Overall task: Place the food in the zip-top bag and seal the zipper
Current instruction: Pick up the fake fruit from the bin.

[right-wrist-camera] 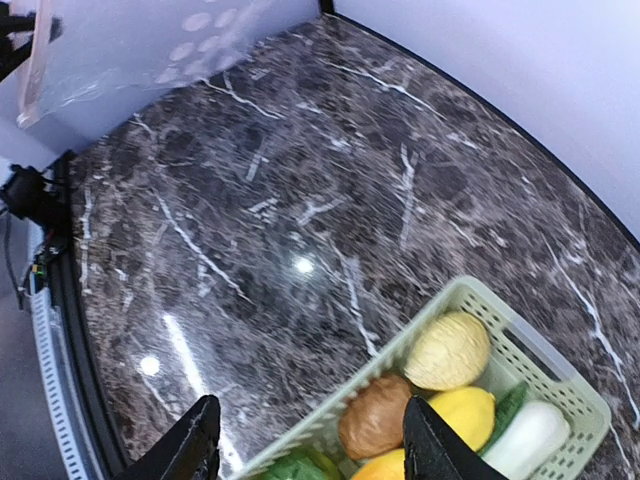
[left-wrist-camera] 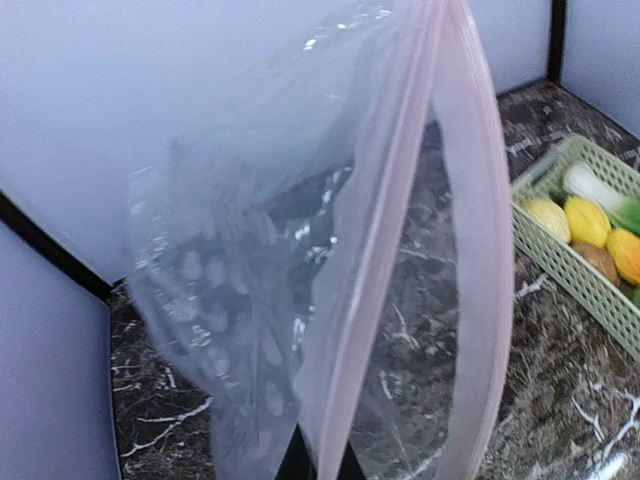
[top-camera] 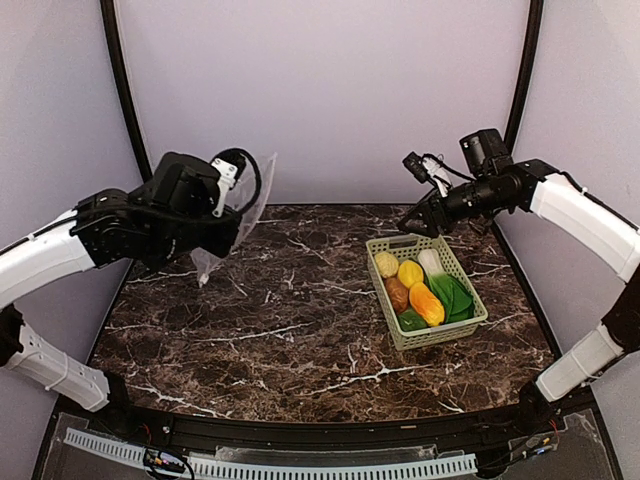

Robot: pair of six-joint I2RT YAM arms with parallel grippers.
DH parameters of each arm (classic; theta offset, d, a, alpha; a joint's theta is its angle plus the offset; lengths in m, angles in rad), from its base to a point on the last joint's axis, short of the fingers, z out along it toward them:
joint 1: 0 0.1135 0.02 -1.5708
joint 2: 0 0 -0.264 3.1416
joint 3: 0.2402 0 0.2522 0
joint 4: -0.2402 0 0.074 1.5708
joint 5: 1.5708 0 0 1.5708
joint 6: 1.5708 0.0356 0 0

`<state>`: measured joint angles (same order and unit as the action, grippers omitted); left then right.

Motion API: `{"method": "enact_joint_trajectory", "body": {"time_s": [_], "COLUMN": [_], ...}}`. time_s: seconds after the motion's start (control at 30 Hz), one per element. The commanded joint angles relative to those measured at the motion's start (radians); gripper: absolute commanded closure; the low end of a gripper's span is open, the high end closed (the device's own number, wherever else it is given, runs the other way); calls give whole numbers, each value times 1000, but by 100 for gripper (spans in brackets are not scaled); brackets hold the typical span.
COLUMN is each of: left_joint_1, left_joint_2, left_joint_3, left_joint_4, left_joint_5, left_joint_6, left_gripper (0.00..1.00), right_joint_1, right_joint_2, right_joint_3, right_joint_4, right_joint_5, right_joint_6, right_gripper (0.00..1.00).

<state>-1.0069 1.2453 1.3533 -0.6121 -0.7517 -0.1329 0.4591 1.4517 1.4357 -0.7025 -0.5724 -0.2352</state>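
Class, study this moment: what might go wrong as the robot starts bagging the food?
The zip-top bag hangs floppy from the left gripper, its mouth narrowly parted, so food might catch on the zipper or miss. The food sits packed together in the basket, so the open right gripper may snag a neighbour or the basket wall.

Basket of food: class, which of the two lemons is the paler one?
The pale lemon in the basket's far-left corner in the top view: creamy, washed-out yellow. The bright lemon beside it is a saturated yellow.
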Motion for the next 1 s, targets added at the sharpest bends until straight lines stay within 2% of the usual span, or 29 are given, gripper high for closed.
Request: {"method": "enact_joint_trajectory", "body": {"time_s": [0.0,0.13,0.23,0.43,0.6,0.8,0.97], "left_joint_1": [-3,3,50,132,193,218,221], "left_joint_2": [169,189,208,282,321,284,278], "left_joint_3": [-39,-71,-71,-38,-82,-173,-196], "left_joint_4": [-76,82,178,273,370,472,477], "left_joint_5": [353,425,493,592,671,723,736], "left_joint_6": [21,44,47,73,64,34,27], "left_gripper": [99,99,99,99,99,99,99], "right_joint_1": [-33,-36,-36,-36,-36,-36,-36], "right_joint_2": [-33,-29,1,77,122,172,227], "right_joint_3": [-55,-104,-130,-173,-220,-235,-224], "right_joint_4": [-26,-48,-73,-139,-144,-162,-173], "right_joint_5": [156,226,233,264,327,338,347], "right_joint_6": [-69,-95,-100,-139,-153,-138,-115], "right_gripper": [41,41,41,41,40,39,36]}}
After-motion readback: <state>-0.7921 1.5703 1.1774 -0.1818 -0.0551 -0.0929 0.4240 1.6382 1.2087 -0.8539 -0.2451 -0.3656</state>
